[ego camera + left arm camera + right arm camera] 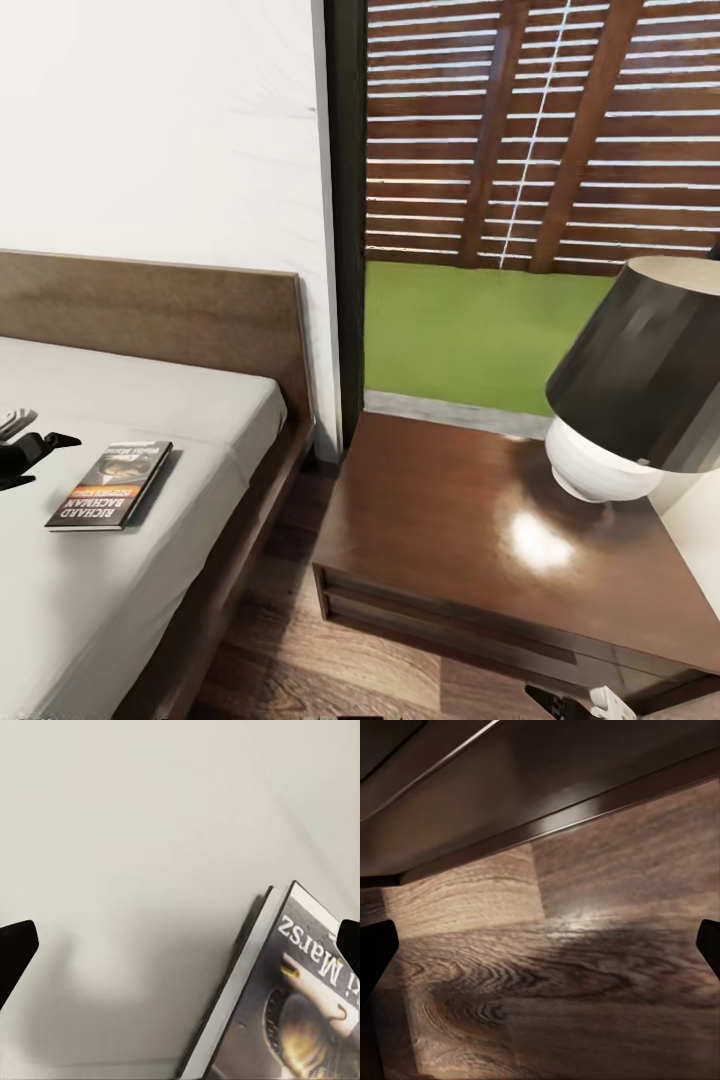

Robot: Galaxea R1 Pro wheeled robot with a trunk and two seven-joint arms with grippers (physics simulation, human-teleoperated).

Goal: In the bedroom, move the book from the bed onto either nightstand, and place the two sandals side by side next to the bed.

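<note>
Lying flat on the light-grey mattress of the bed, the book sits near the bed's right edge, cover up, its orange-red band and the white letters "RICHARD BACHMAN" reading upside down from the head camera; just left of it, at the picture's left border, the left tool hangs low over the mattress, its dark fingers reaching toward the book but apart from it; in the left wrist view the left tool is spread wide, one fingertip at each side of the picture, with bare mattress between them and the book lying under the finger on one side; nothing is held there, the tool is released. Right of the bed, across a strip of wooden floor, stands the nightstand, its glossy reddish-brown top catching a bright glare; on its far right part the lamp rests, black shade over a white round base. Behind, a white wall, a dark door frame, green lawn and a slatted wooden fence. The right tool shows its two dark fingertips well apart in its own wrist view, released and empty, over wood-grain floor beside a dark wooden edge.
</note>
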